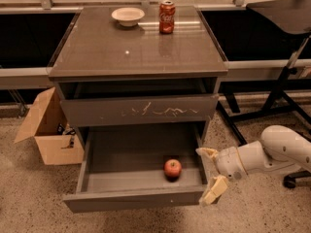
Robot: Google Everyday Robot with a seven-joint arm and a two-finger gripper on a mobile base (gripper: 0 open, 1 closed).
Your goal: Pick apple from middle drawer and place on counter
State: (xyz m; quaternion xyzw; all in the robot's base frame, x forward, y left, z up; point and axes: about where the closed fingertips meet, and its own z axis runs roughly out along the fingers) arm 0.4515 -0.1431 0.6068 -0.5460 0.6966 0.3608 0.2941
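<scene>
Red with a yellowish tinge, your apple (172, 168) lies in the open drawer (136, 200), near its front right corner. Your gripper (210, 173) hangs just beside the drawer's right side, fingers spread wide, holding nothing. On the counter (136, 52) stand a bowl (128, 16) and a can (166, 17).

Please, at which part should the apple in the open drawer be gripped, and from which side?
Grip the apple across its widest middle, probably coming down from above. It is round and sits on the floor of the middle drawer near the front panel, so the walls would block a side approach. The end effector is at the drawer's right wall, fingers open.
</scene>
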